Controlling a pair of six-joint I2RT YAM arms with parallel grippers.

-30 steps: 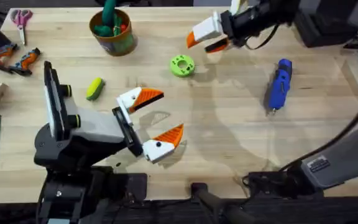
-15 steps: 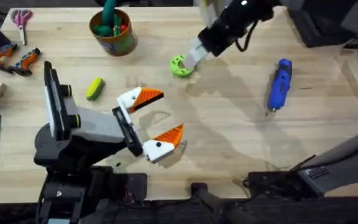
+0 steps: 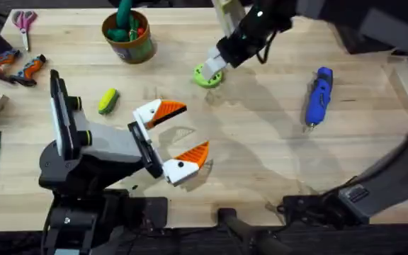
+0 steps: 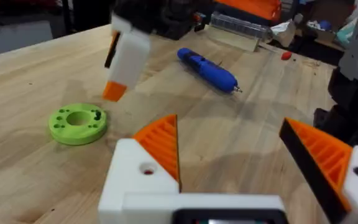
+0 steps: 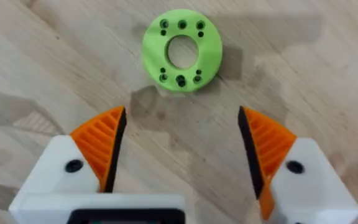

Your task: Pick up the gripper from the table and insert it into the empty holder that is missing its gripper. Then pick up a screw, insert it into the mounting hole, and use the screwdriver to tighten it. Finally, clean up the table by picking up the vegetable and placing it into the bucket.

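Observation:
My right gripper hangs open, pointing down just over the green ring-shaped disc. In the right wrist view its orange pads stand wide apart before the disc, which has several small holes; one holds a dark screw. My left gripper rests open and empty mid-table. The blue screwdriver lies at the right. The yellow-green vegetable lies left of centre, and the bucket stands behind it. The loose gripper and the empty holder are out of view.
Scissors and orange-and-black hand tools lie at the far left edge. The left wrist view shows the right gripper above the disc, with the screwdriver beyond. Bare wood stretches between disc and screwdriver.
My right arm has swung left and down from the back of the table until its gripper points down over the green disc. The left arm has not moved.

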